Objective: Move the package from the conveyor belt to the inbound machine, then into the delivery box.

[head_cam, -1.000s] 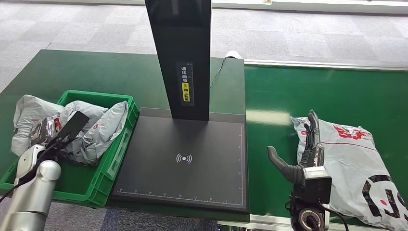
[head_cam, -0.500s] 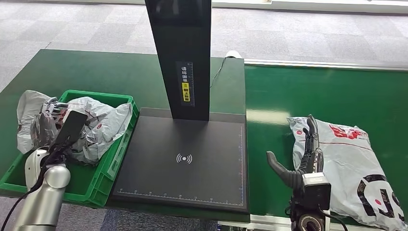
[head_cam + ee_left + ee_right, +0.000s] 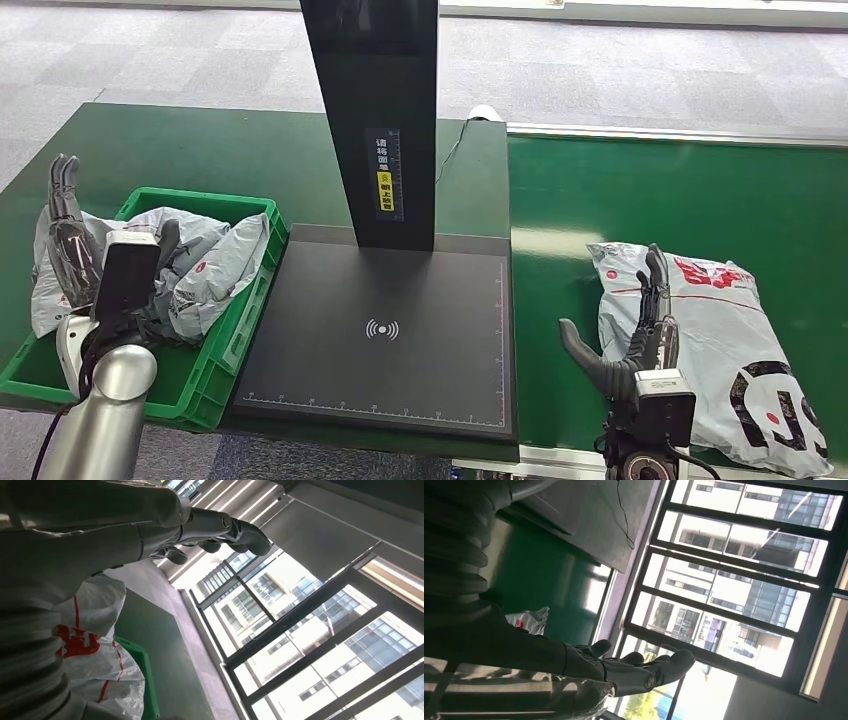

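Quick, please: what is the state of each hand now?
Left hand: open, holding nothing, raised above the green box.
Right hand: open, fingers pointing up, not gripping the package.

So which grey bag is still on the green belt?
The flat package with the red and black print, lying alone on the conveyor belt beside the right hand. The other bags are crumpled in the green box.

Left hand (image 3: 68,225) is lifting up out of the green bin (image 3: 232,330), fingers now straightening and empty, the grey bags (image 3: 195,270) left settling inside. Package (image 3: 715,350) is drifting nearer along the belt (image 3: 680,195) under the right hand (image 3: 640,335).
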